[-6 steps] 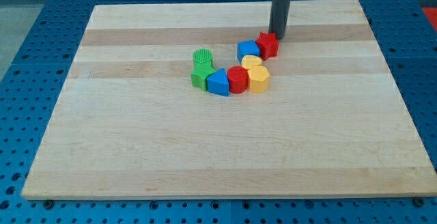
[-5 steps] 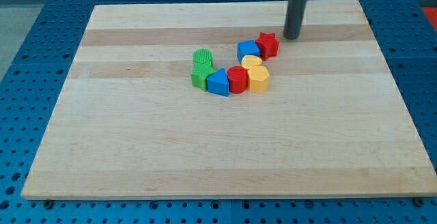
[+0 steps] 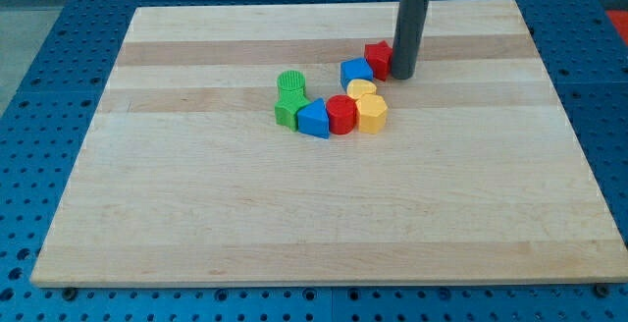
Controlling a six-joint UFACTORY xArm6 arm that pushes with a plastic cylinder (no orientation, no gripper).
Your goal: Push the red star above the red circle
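The red star (image 3: 378,58) lies on the wooden board (image 3: 196,194), up and to the right of the block cluster, touching a blue block (image 3: 356,71) on its left. My tip (image 3: 403,76) stands right against the star's right side, the rod hiding its right edge. The red circle (image 3: 340,115) sits lower in the cluster, between a blue triangle block (image 3: 313,119) and a yellow block (image 3: 372,113).
A yellow heart-like block (image 3: 362,89) lies just below the blue block. Two green blocks, one round (image 3: 291,82) and one lower (image 3: 287,109), sit at the cluster's left. The board rests on a blue perforated table (image 3: 39,86).
My tip moved away to the right of the star, then came back down-left against the star's right side. The star has shifted slightly to the left.
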